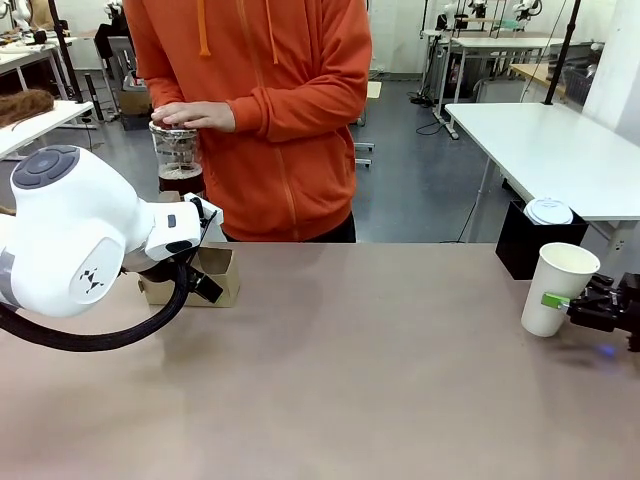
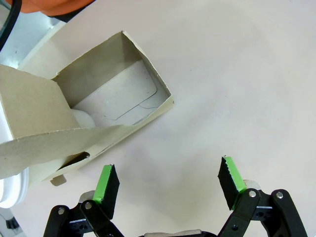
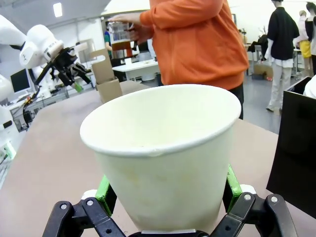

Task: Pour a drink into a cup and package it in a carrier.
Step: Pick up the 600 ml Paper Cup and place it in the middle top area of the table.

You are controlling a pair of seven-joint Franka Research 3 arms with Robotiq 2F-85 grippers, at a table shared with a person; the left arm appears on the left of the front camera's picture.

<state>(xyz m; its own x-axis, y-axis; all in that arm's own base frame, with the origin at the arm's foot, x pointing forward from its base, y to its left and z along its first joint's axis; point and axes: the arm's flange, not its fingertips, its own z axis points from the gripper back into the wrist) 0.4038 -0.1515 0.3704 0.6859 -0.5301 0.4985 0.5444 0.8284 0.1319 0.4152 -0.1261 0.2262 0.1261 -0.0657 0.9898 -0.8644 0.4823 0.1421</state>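
The white paper cup (image 1: 558, 288) stands open-topped and empty near the table's right edge, with my right gripper (image 1: 585, 306) shut on its lower wall; in the right wrist view the cup (image 3: 163, 148) sits between the green pads. Its white lid (image 1: 548, 211) lies apart on a black box. The person's hands hold the glass pitcher of dark drink (image 1: 178, 158) above the far left edge, one hand on its lid. The brown cardboard carrier (image 1: 200, 276) rests at the left. My left gripper (image 2: 168, 183) hovers open just beside the carrier (image 2: 111, 101), holding nothing.
A black square box (image 1: 528, 242) stands behind the cup at the far right edge. The person in an orange hoodie (image 1: 270, 110) stands at the far side. My bulky left arm (image 1: 75, 240) hides part of the table's left side.
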